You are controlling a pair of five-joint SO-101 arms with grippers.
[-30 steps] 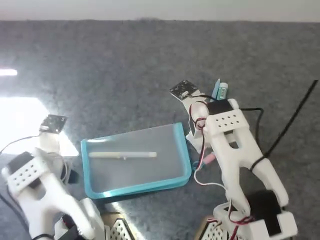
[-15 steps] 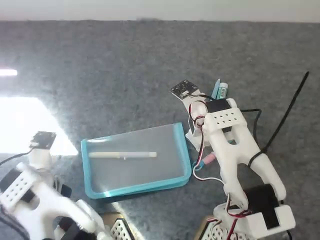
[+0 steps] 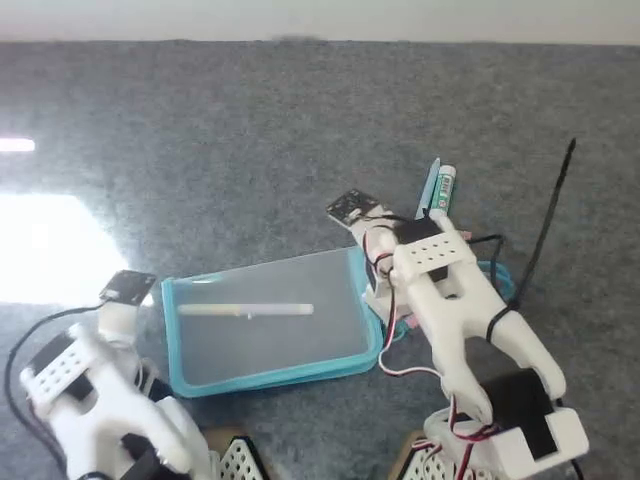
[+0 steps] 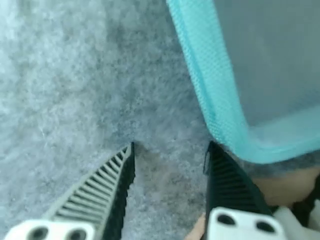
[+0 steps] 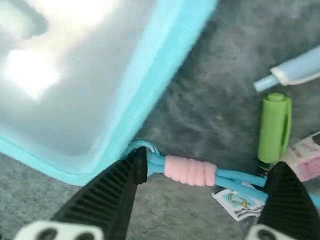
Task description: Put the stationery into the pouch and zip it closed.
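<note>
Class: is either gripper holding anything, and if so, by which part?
Nothing is held. The left gripper is open beside the pouch corner. The right gripper is open astride the pouch's pink-beaded pull cord, not clamped on it.

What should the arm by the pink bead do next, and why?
Probably lower the right gripper and shut it on the pink bead. Its jaws stand open on either side of the blue cord, which joins the pouch at its corner, and a green marker and blue pen lie outside.
</note>
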